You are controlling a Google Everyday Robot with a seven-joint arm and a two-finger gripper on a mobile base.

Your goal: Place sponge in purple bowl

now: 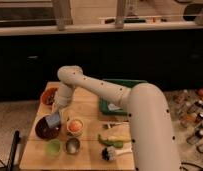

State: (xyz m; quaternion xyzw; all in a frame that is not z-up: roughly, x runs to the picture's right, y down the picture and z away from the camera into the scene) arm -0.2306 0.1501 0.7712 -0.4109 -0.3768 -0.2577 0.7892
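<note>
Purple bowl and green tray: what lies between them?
Camera view: a cream bowl with an orange ball sits between the purple bowl and green tray. The pincer is at the sponge over that bowl.

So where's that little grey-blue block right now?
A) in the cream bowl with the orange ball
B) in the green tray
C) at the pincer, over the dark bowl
C: the sponge is at the pincer, right above the purple bowl.
</note>
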